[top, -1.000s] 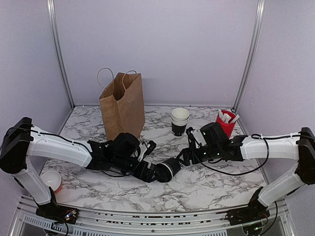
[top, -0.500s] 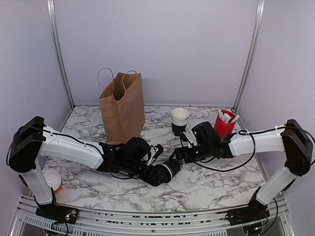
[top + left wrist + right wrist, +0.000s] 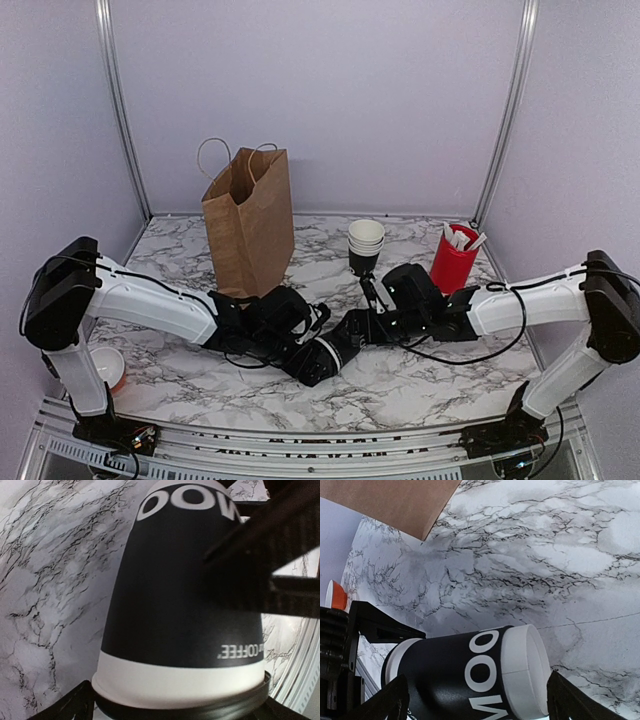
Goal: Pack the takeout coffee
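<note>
The takeout coffee [image 3: 328, 352], a black cup with white print and a black lid, lies on its side on the marble table. My left gripper [image 3: 310, 364] is open around its lid end. In the left wrist view the cup [image 3: 185, 605] fills the frame, lid nearest the gripper [image 3: 175, 714]. My right gripper [image 3: 363, 326] is open at the cup's white base end. In the right wrist view the cup [image 3: 465, 680] lies between the spread fingers of the gripper [image 3: 477, 702]. One right finger [image 3: 280, 540] crosses the cup's side in the left wrist view. I cannot tell if it touches.
A brown paper bag [image 3: 250, 215] stands open at the back left, its edge also in the right wrist view [image 3: 400, 500]. A stack of lidless cups [image 3: 365, 245] and a red cup of sachets [image 3: 453, 262] stand at the back right. A small bowl [image 3: 105, 365] sits front left.
My left gripper has lowered the cup. My right gripper has moved left and now reaches the cup's base end.
</note>
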`<state>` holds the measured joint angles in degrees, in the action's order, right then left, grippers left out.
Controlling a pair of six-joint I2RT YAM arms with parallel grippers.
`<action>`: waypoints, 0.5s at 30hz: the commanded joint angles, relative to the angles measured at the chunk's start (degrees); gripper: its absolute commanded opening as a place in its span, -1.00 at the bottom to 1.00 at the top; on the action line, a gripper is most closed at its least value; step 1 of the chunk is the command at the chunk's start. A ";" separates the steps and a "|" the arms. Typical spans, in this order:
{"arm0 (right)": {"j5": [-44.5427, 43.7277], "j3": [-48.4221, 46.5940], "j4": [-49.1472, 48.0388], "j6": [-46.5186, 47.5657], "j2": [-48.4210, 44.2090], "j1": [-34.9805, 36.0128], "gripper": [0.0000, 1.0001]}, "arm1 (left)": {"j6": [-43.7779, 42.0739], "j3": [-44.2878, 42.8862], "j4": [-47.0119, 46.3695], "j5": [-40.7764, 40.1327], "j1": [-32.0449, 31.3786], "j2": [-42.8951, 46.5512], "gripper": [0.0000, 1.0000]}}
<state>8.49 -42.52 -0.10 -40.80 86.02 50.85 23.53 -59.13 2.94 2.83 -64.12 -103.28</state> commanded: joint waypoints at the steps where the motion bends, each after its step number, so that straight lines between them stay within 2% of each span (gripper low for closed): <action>1: 2.31 0.90 -2.57 -4.38 -2.24 2.53 0.84 | 0.11 -0.50 -1.17 -4.96 3.42 1.74 0.98; 8: 2.19 1.36 -1.77 -4.39 -3.59 2.60 0.85 | -0.18 1.01 -1.20 -3.14 7.41 3.88 0.97; 15: 1.36 1.52 -0.20 -3.00 -3.29 2.89 0.85 | -0.27 1.56 -1.25 -2.36 8.53 4.32 0.96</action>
<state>8.40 -40.53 0.34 -44.29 83.61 52.62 23.14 -58.22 4.21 -0.12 -55.61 -100.62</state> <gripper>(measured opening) 0.923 0.983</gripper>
